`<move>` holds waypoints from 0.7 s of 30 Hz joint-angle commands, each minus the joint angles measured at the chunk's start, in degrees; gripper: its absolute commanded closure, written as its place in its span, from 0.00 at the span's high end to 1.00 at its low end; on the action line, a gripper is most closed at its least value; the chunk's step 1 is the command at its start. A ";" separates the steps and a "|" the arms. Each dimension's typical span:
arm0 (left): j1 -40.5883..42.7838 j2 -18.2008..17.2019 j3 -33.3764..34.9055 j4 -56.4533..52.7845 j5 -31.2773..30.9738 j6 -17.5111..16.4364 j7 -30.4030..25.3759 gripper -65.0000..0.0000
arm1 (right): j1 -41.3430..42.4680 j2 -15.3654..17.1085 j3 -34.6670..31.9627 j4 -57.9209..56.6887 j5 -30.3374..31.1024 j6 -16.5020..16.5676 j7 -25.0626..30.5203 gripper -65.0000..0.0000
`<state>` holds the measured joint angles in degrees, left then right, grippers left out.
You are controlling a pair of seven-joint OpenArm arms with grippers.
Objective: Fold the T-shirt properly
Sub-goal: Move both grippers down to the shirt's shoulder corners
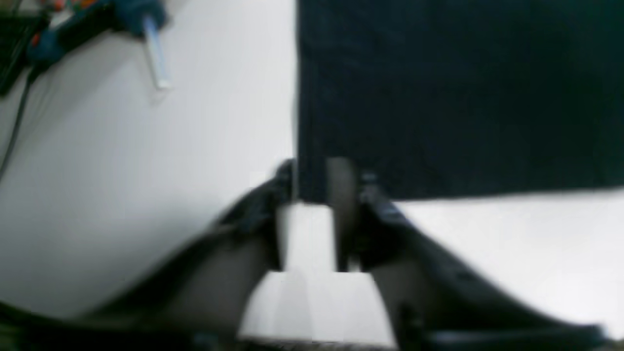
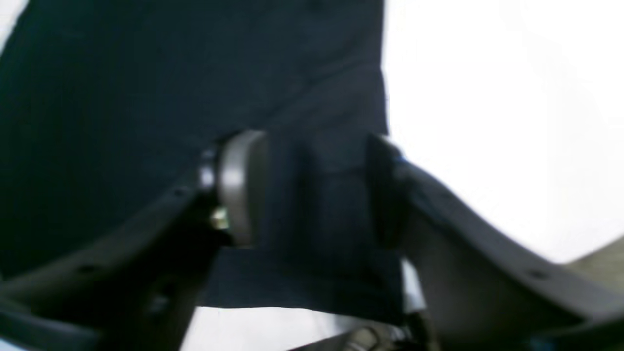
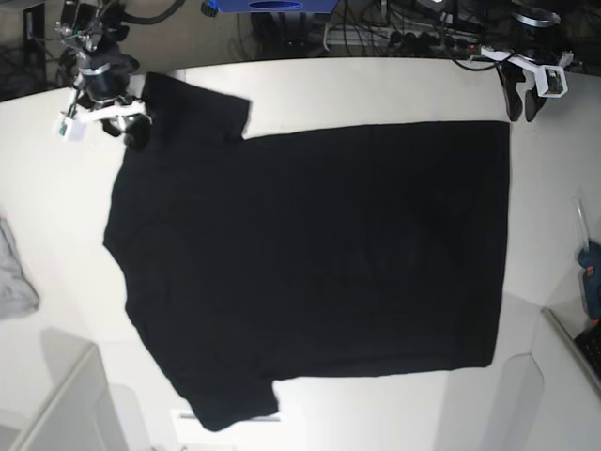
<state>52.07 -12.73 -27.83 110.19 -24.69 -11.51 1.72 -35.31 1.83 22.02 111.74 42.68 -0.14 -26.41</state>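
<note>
Base view gives you two claws, one T-shirt (image 3: 310, 263) and one small grey cloth (image 3: 14, 272). Take the T-shirt as your landmark: it lies flat, plain black side up, across the middle of the white table (image 3: 376, 85).

Your right gripper (image 3: 131, 132) sits at the shirt's far sleeve. In the right wrist view its fingers (image 2: 241, 187) stand wide apart, well above the black cloth.

Your left gripper (image 3: 519, 101) sits at the shirt's far hem corner. In the left wrist view it (image 1: 324, 183) is partly open, a narrow gap, with the shirt's corner visible below between the tips; the pads are well above the cloth, not touching it.

Both arms reach in from the table's far edge, wrists bent down toward the shirt.

Outward from the shirt: the grey cloth lies beyond its collar side, well apart, and one blue tool (image 3: 590, 272) lies beyond its hem side.
</note>
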 commanded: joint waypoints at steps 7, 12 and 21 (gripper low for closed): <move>0.37 -0.41 -4.65 -0.96 -6.39 -9.20 -1.41 0.70 | 1.42 3.58 0.26 -3.92 8.80 0.27 1.58 0.58; -0.87 -0.41 -4.65 -3.33 -6.57 -10.25 -1.41 0.70 | 3.71 3.76 2.46 -9.81 8.71 0.27 1.32 0.58; -4.29 -0.06 -4.65 -11.42 -6.65 -12.27 -1.41 0.70 | 4.15 3.58 2.99 -15.70 8.62 6.08 1.23 0.58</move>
<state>47.00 -12.40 -32.08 98.06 -30.55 -23.03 1.83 -30.87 4.95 24.71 95.46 50.94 5.63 -25.63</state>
